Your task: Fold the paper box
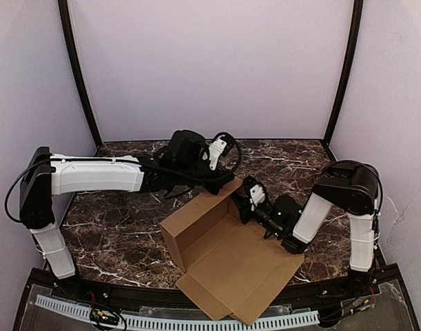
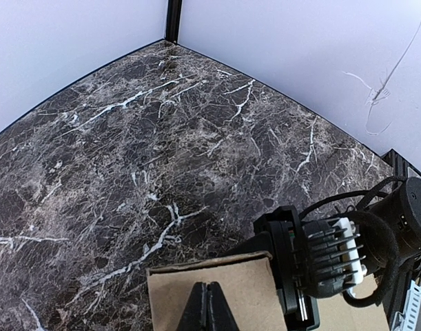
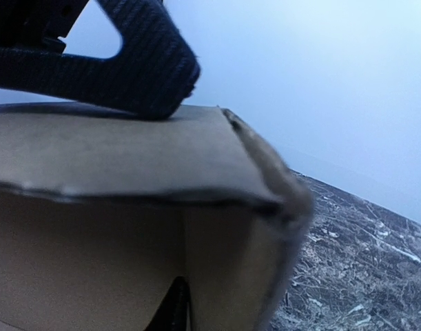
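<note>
We find the paper box [image 1: 224,258] half made on the marble table [image 1: 120,234]: its floor lies flat, its left and far walls stand, and its broad lid panel lies flat on the box's near side. The left gripper [image 2: 207,303], jaws pressed together with nothing between them, bears tip-down on the top of the box's far wall. The right gripper [image 1: 243,203] sits at the box's far right corner, just inside it; its jaws stand slightly open, but we cannot tell whether they pinch any cardboard.

The trouble we foresee starts at that far wall. A closed tip is a narrow contact on a folded edge, and a small sideways drift could slide it off, letting the wall spring back outward. Pressing harder to prevent that could crush the corrugated board or skid the whole box across the smooth stone, since nothing anchors the box's near side. The two grippers also work close together at the far right corner, so a careless swing could knock them together, or trap a side flap on the wrong side of the wall.
</note>
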Controlling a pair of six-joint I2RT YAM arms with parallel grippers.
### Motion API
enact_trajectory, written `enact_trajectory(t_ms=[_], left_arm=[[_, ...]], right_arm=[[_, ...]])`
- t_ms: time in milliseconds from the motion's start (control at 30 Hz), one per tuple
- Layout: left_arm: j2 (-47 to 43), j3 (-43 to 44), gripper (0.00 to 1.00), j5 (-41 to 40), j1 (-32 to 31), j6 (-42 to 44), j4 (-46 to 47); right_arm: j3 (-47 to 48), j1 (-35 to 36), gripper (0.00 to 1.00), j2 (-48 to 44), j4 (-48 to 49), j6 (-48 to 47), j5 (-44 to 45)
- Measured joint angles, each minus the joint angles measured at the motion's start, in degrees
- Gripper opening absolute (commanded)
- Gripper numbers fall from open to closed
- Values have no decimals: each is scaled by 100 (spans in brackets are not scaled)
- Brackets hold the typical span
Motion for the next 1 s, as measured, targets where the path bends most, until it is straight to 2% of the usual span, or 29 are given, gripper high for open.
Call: enact_trajectory(t_ms=[133, 533, 700, 767, 1000], left_arm=[[17, 0, 1, 13, -17, -24, 39], [22, 0, 1, 15, -22, -39, 46], [22, 0, 1, 15, -22, -66, 46], [22, 0, 1, 15, -22, -81, 46], [22, -7, 1, 13, -24, -125, 46]], right_arm=[[-85, 0, 24, -7, 0, 24, -9], [-219, 79, 25, 2, 2, 42, 96], [-216, 101, 15, 61, 2, 81, 131], [-212, 109, 0, 74, 2, 85, 140], [-195, 114, 0, 87, 2, 166, 240]])
